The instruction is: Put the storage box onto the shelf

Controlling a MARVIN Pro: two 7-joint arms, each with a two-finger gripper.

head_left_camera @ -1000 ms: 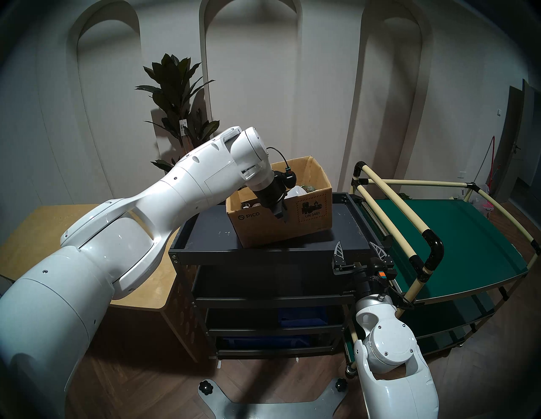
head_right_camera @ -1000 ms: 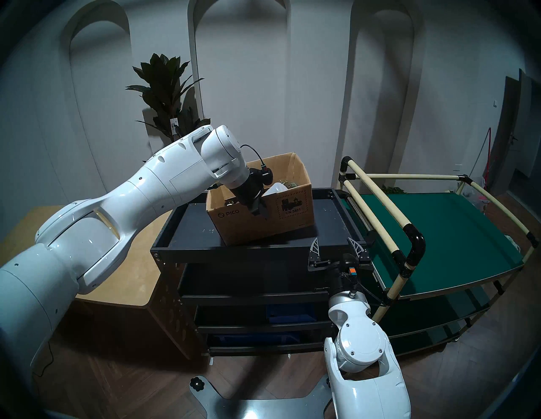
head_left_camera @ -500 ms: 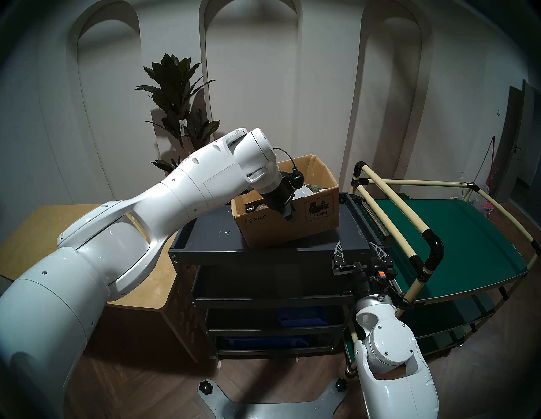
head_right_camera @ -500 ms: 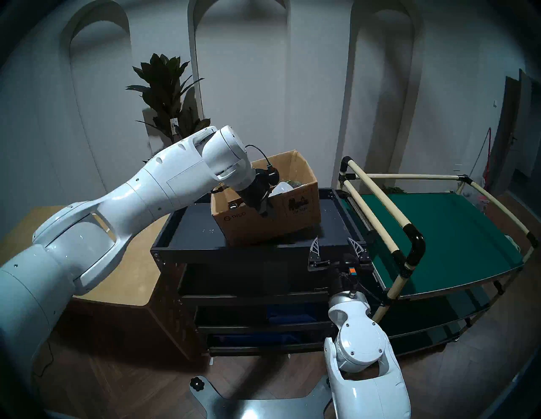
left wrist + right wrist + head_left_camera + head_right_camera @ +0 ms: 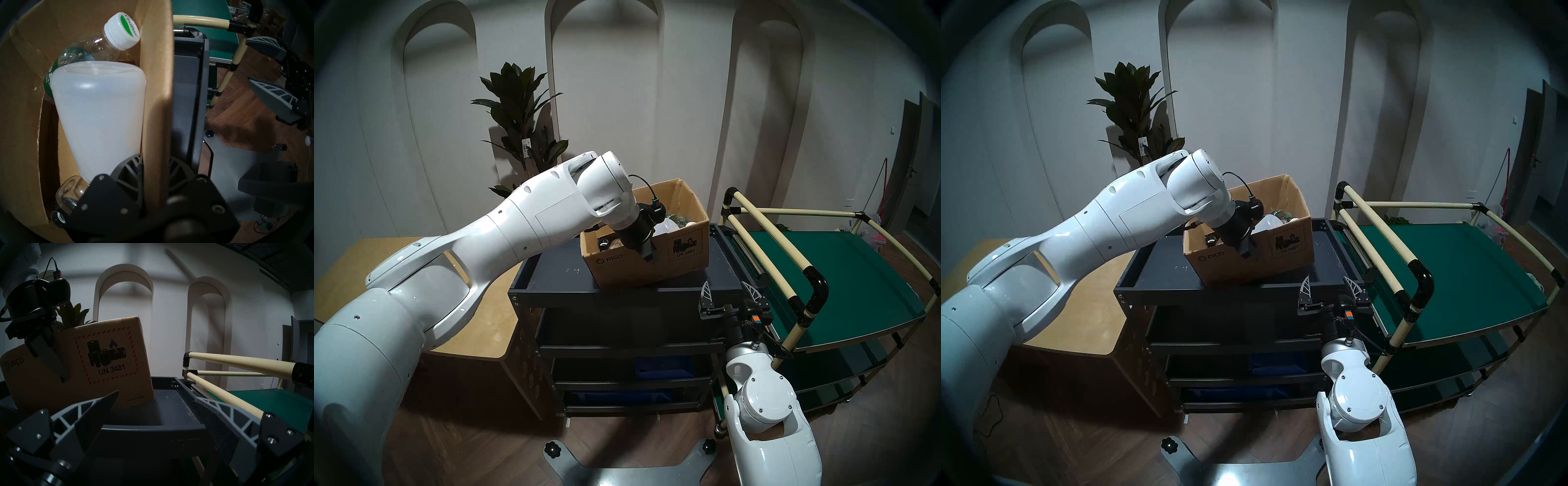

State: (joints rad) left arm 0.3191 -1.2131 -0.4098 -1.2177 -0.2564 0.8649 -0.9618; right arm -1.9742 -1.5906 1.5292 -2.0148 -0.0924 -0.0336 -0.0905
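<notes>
Both arms wear glossy white shells dotted with small screws. Each wrist ends in a black cylinder; the left arm (image 5: 504, 234) has a looping black cable, and the right arm (image 5: 765, 421) carries an orange-and-blue tag. The fingers (image 5: 226, 414) are grey, ribbed lattice.

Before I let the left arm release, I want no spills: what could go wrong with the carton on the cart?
The storage box sits tilted on the shelf, its right end raised, held only by the left gripper pinching one wall; releasing now may let it drop and jolt. The loose white jug and water bottle inside could shift. The open right gripper waits at the tray's front corner, near the box.
</notes>
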